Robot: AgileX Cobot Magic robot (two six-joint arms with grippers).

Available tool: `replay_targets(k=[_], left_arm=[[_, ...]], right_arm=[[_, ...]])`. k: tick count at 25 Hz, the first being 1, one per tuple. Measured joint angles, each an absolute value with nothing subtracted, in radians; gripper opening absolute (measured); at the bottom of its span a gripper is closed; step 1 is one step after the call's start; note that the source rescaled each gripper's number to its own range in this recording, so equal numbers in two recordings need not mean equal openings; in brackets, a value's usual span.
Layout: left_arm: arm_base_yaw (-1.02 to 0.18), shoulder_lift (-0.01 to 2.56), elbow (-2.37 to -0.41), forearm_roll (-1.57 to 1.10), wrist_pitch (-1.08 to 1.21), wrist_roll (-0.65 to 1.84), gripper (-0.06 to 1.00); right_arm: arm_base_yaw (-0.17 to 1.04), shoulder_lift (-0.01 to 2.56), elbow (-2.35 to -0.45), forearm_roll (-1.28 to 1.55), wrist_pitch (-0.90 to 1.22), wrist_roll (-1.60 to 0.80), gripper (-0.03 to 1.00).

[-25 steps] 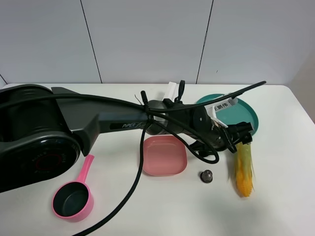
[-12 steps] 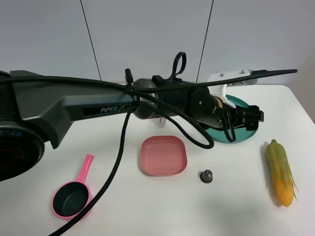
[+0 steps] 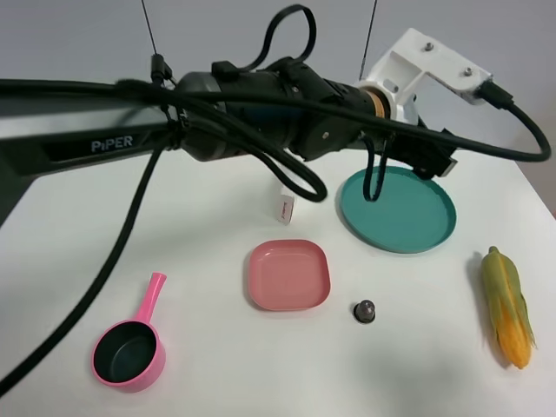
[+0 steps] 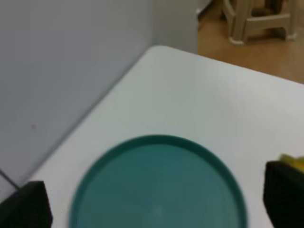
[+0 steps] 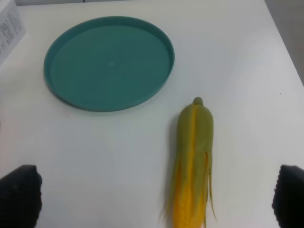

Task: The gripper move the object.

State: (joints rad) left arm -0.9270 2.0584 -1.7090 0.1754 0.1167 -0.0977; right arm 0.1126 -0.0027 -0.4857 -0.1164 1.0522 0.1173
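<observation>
The corn cob (image 3: 508, 306), yellow kernels in a green husk, lies flat on the white table at the far right, in front of the teal plate (image 3: 398, 210). My left gripper (image 3: 423, 162), the black end of the "PIPER" arm, hangs above the plate's far edge, clear of the corn. In the left wrist view its gripper (image 4: 155, 199) is open wide and empty over the plate (image 4: 156, 180), with a sliver of corn (image 4: 292, 162) beside one finger. In the right wrist view the gripper (image 5: 154, 194) is open and empty above the corn (image 5: 192, 161).
A pink square dish (image 3: 289, 274) sits mid-table with a small dark cap (image 3: 364, 310) to its right. A pink saucepan (image 3: 130, 347) is at the front left. A small white box (image 3: 285, 207) stands behind the dish. Black cables hang from the arm.
My left gripper was at the corn, let it go and has risen up and back over the teal plate. The corn now lies free on the table.
</observation>
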Motion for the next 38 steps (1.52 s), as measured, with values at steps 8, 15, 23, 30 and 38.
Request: replay_targets(k=[8, 15, 23, 30, 38], left_arm=[[-0.763, 1.937, -1.709, 0.289, 0.230, -0.097, 0.79], [-0.583, 1.815, -1.709, 0.321, 0.500, -0.072, 0.79], [-0.359, 1.662, -1.709, 0.435, 0.775, 0.031, 0.79], [-0.124, 1.526, -1.709, 0.337, 0.955, 0.063, 0.79], [0.022, 1.376, -1.709, 0.153, 1.182, 0.113, 0.79]], right_arm=[[0.113, -0.003, -0.486, -0.116, 1.052, 0.117, 1.00], [0.113, -0.003, -0.486, -0.116, 1.052, 0.117, 1.00], [0.113, -0.003, -0.486, -0.116, 1.052, 0.117, 1.00], [0.113, -0.003, -0.486, -0.116, 1.052, 0.117, 1.00], [0.113, -0.003, -0.486, -0.116, 1.052, 0.117, 1.00]])
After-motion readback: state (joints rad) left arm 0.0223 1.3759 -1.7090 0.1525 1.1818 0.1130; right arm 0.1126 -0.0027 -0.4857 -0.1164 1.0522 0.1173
